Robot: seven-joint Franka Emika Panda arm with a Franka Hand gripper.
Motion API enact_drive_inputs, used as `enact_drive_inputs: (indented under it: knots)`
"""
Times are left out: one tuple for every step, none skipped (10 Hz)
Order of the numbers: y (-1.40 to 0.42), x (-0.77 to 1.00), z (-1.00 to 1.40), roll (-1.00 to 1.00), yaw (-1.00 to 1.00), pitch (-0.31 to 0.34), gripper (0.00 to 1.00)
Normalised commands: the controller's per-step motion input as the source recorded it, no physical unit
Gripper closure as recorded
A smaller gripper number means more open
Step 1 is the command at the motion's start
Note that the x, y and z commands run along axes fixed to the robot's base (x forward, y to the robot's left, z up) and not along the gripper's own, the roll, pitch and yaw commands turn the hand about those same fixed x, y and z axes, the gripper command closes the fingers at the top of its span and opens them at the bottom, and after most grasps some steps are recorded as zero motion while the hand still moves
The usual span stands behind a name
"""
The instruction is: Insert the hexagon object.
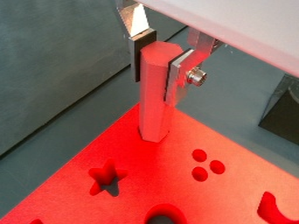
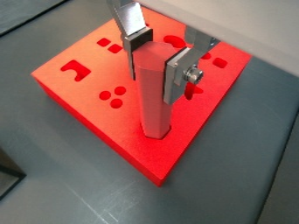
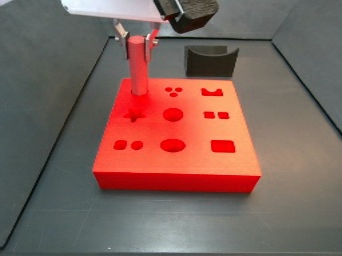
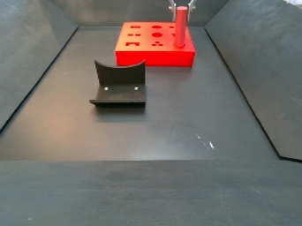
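The hexagon object (image 1: 155,96) is a long red-pink six-sided rod. It stands upright with its lower end on or in the big flat red block (image 1: 128,179) near one corner; it also shows in the other wrist view (image 2: 152,96) and in both side views (image 3: 138,70) (image 4: 181,26). My gripper (image 1: 156,63) is shut on the rod's upper end, a dark-padded finger (image 2: 139,51) on one side and a silver plate on the other. The block (image 2: 82,87) has several shaped holes, among them a star (image 1: 107,178) and round ones.
A small dark grey curved holder (image 4: 118,84) stands on the dark floor apart from the red block (image 4: 154,42), and shows behind the block in a side view (image 3: 210,58). Dark walls ring the floor (image 4: 141,141).
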Motion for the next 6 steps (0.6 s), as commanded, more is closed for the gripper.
enact_drive_inputs:
  knots:
    - [0.25, 0.00, -0.74, -0.11, 0.35, 0.089, 1.00]
    - [0.00, 0.00, -0.48, 0.00, 0.04, 0.003, 1.00]
    - [0.00, 0.00, -0.08, 0.00, 0.00, -0.014, 1.00]
    - [-0.30, 0.00, -0.43, 0.35, -0.11, 0.000, 1.00]
    - [-0.32, 0.00, -0.73, 0.26, -0.35, 0.007, 1.00]
    - [-0.21, 0.00, -0.83, 0.23, -0.36, 0.000, 1.00]
